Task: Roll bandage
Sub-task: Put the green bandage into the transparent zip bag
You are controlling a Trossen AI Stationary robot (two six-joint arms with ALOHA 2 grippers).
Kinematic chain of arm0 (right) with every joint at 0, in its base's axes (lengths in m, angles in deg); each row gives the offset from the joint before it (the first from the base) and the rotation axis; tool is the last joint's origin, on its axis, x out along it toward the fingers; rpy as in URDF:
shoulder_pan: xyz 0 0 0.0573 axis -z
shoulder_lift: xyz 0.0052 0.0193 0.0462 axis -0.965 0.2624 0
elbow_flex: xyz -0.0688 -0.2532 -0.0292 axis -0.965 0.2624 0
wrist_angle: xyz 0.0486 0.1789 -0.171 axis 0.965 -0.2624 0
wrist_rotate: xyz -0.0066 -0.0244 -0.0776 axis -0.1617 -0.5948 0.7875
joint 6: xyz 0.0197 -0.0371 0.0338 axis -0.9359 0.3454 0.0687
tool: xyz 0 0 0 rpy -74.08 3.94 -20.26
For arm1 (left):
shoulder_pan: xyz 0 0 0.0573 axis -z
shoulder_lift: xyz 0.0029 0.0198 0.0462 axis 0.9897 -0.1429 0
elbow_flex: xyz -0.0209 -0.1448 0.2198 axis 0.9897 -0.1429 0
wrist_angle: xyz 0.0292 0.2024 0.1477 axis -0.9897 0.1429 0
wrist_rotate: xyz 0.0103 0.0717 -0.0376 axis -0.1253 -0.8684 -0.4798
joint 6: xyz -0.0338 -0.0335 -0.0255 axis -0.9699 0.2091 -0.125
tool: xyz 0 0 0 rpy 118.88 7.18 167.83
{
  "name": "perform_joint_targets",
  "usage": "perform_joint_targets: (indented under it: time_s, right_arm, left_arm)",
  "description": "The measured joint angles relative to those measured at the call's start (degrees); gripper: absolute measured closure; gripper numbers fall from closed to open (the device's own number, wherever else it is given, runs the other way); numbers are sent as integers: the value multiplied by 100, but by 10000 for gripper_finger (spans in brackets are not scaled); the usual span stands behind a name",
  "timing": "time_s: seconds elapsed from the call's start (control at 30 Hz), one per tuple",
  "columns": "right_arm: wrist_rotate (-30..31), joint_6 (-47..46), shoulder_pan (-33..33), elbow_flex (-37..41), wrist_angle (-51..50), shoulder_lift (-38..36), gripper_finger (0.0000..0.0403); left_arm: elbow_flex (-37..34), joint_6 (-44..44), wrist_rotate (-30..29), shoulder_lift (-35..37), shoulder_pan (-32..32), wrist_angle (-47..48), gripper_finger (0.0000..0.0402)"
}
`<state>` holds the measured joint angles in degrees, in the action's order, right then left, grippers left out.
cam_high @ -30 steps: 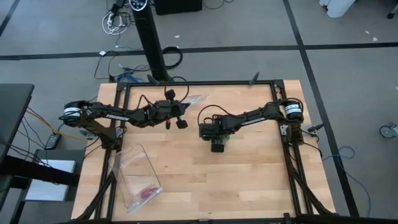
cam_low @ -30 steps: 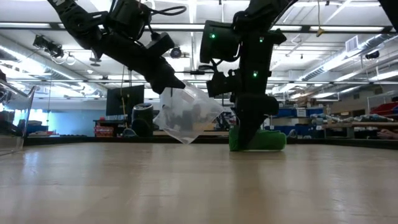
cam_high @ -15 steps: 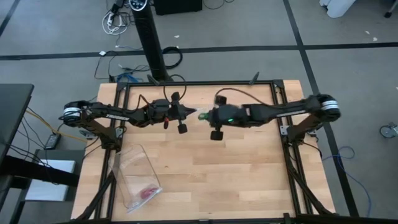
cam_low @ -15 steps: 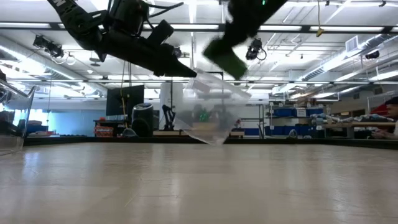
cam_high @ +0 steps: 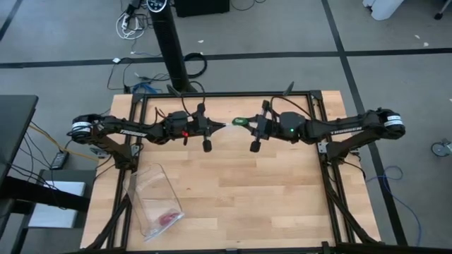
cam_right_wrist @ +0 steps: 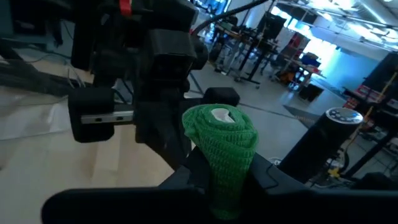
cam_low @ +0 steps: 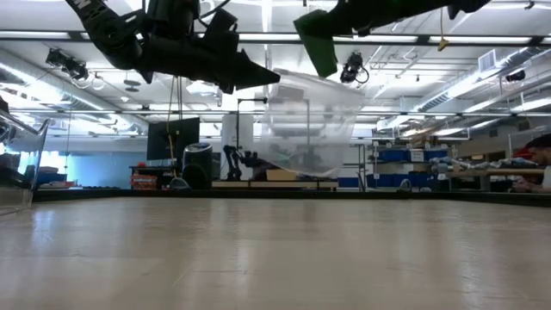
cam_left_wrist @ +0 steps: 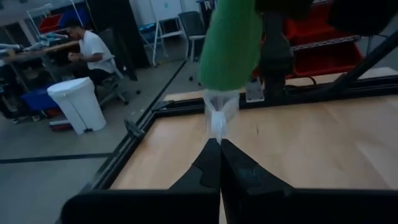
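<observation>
The bandage [cam_right_wrist: 219, 149] is a bright green roll, held high above the table in my right gripper [cam_high: 245, 122], which is shut on it. It also shows in the low view [cam_low: 317, 43] and the left wrist view [cam_left_wrist: 229, 43]. My left gripper [cam_high: 220, 125] faces it, a short way to its left, and is shut on a clear plastic bag [cam_low: 310, 129]. The bag hangs between the two grippers, just under the roll. My left gripper pinches the clear bag's upper edge [cam_left_wrist: 216, 124] between its two fingertips. The fingers lie level and point toward the table's right. The bag hangs below them, clear of the table. My right gripper pinches the green roll by its sides [cam_right_wrist: 214, 177] between its two fingers. The fingers come level from the table's right. The roll is lifted clear, one end face [cam_right_wrist: 219, 116] sticking out past the fingers.
A second clear bag [cam_high: 155, 200] lies at the table's near left with a small pink item [cam_high: 168, 217] inside. Black frame rails [cam_high: 332, 190] run along the table's edges. A person [cam_left_wrist: 93, 53] sits in the room beyond the table.
My right gripper has lifted the green roll off the table, swung up from pointing down to level, and gone toward the far edge, next to my left gripper. My left gripper has raised the clear bag, which now hangs higher and clear of the table.
</observation>
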<state>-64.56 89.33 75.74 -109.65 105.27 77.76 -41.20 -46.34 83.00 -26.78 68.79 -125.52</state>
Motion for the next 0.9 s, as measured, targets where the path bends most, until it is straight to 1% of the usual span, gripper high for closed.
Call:
perform_joint_targets:
  time_s: [0.17, 0.23, 0.4, 0.6, 0.77, 0.9]
  right_arm:
    - [-212, -2, 171, 4, -22, 66, 368]
    - [-384, -3, 278, 9, -49, 66, 368]
    - [-1193, 148, 532, 9, -142, 64, 368]
    - [-2545, 321, 939, 4, -313, 64, 368]
    - [-3072, 184, 1184, 4, -488, 64, 368]
    - [-3310, -278, 1228, 4, -500, 64, 368]
  left_arm:
    - [0, -22, 16, -1, 0, -71, 401]
    - [0, -28, 64, -2, 0, -89, 401]
    - [2, -34, 87, -2, 1, -144, 401]
    - [4, -48, 334, -2, 2, -278, 401]
    - [4, -76, 389, -2, 4, -397, 401]
    - [4, -76, 353, -2, 4, -380, 401]
